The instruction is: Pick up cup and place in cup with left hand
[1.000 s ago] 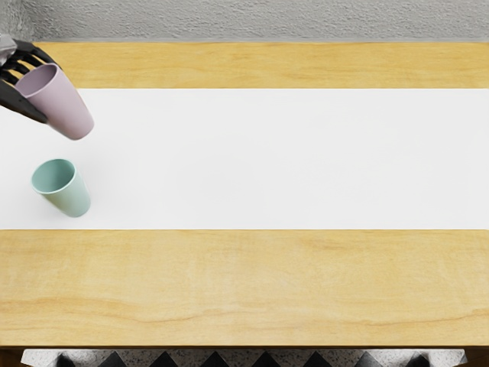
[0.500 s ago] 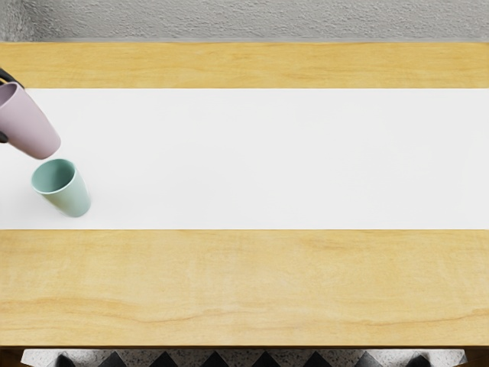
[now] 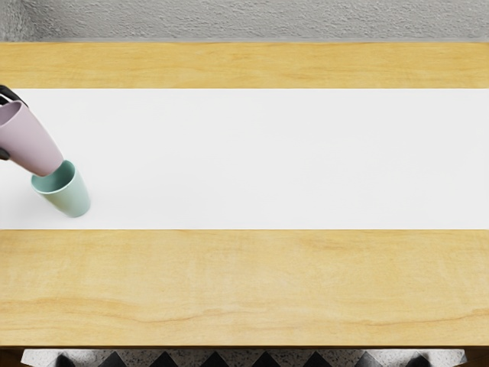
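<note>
Compared with the preceding views, we see the tapered, smooth pink cup [image 3: 32,139] carried lower in the frame by the left hand [image 3: 11,95], until its base overlaps the far part of the opening of the tapered pale green cup [image 3: 70,191]. The green cup has not moved; it stands on the white strip [image 3: 252,157], below and to the right of the hand as we view it. We judge the transport nearly complete and the insertion about to begin, though we cannot tell whether the base has passed the rim. The hand, partly cut off by the frame, is closed around the pink cup, with dark fingers [image 3: 4,154] showing on opposite sides of its wall.
</note>
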You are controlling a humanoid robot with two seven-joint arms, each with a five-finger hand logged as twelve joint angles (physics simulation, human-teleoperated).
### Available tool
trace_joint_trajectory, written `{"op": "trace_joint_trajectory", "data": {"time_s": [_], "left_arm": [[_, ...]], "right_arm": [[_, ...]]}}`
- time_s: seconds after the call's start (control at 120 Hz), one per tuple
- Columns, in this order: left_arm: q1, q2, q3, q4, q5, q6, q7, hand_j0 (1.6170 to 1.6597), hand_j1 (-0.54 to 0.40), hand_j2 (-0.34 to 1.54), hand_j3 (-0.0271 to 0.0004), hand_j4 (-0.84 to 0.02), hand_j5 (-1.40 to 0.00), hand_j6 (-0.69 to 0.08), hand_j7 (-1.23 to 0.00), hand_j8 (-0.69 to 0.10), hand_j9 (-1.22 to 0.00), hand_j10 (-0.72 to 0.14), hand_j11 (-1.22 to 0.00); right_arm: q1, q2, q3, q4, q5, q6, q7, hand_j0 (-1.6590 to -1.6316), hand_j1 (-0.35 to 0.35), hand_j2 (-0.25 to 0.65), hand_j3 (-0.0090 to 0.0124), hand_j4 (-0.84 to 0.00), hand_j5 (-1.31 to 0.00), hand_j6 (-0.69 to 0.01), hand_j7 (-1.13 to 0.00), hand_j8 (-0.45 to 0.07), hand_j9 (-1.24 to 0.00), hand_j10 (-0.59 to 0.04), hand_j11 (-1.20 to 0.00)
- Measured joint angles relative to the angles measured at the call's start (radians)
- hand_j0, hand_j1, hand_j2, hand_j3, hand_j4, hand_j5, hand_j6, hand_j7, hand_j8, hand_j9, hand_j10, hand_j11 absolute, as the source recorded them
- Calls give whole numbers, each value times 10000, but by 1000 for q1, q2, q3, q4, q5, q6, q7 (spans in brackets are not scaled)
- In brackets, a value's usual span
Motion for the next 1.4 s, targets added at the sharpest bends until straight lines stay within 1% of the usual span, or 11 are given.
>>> {"op": "trace_joint_trajectory", "data": {"time_s": [0.208, 0.267, 0.367, 0.417, 0.633, 0.783, 0.908, 1.4], "left_arm": [[9, 0, 1, 4, 29, 16, -2, 16529, -1595, 1379, 0, -2921, -7548, -2166, -7590, -3259, -7344, -5297, -7343], [27, -2, 1, 5, 41, 26, -2, 16530, -1628, 1481, 0, -2883, -7575, -2131, -7628, -3233, -7365, -5305, -7368], [30, -8, 1, 6, 55, 33, -2, 16529, -1552, 1332, 0, -2939, -7543, -2187, -7599, -3274, -7363, -5332, -7358], [40, -10, 0, 7, 58, 35, -3, 16529, -1535, 1350, 0, -2943, -7562, -2196, -7615, -3296, -7370, -5337, -7368], [43, -11, -1, 7, 63, 36, -3, 16529, -1429, 1201, 0, -3036, -7549, -2274, -7604, -3361, -7371, -5355, -7367], [39, -16, -6, 5, 60, 33, -8, 16530, -1425, 1207, 0, -3044, -7547, -2298, -7598, -3378, -7367, -5359, -7361], [40, -30, -9, 3, 56, 29, -10, 16531, -1449, 1258, 0, -3030, -7552, -2289, -7606, -3371, -7369, -5358, -7366], [46, -16, -9, -5, 50, 6, -10, 16531, -1430, 1209, 0, -3046, -7545, -2286, -7602, -3369, -7356, -5350, -7353]], "right_arm": [[0, 0, 0, 0, 0, 0, 0, -16581, -3290, -33, 0, -173, -219, -175, -218, -174, -219, -172, -219], [0, 0, 0, 0, 0, 0, 0, -16581, -3290, -33, 0, -173, -219, -175, -218, -174, -219, -172, -219], [0, 0, 0, 0, 0, 0, 0, -16581, -3290, -33, 0, -173, -219, -175, -218, -174, -219, -173, -219], [0, 0, 0, 0, 0, 0, 0, -16581, -3290, -33, 0, -173, -219, -176, -218, -174, -219, -173, -219], [0, 0, 0, 0, 0, 0, 0, -16581, -3290, -33, 0, -173, -219, -176, -218, -174, -219, -173, -219], [0, 0, 0, 0, 0, 0, 0, -16581, -3290, -33, 0, -173, -219, -176, -218, -174, -219, -173, -219], [0, 0, 0, 0, 0, 0, 0, -16581, -3290, -33, 0, -173, -219, -176, -218, -174, -219, -173, -219], [0, 0, 0, 0, 0, 0, 0, -16581, -3290, -33, 0, -173, -219, -176, -218, -174, -219, -173, -219]]}}
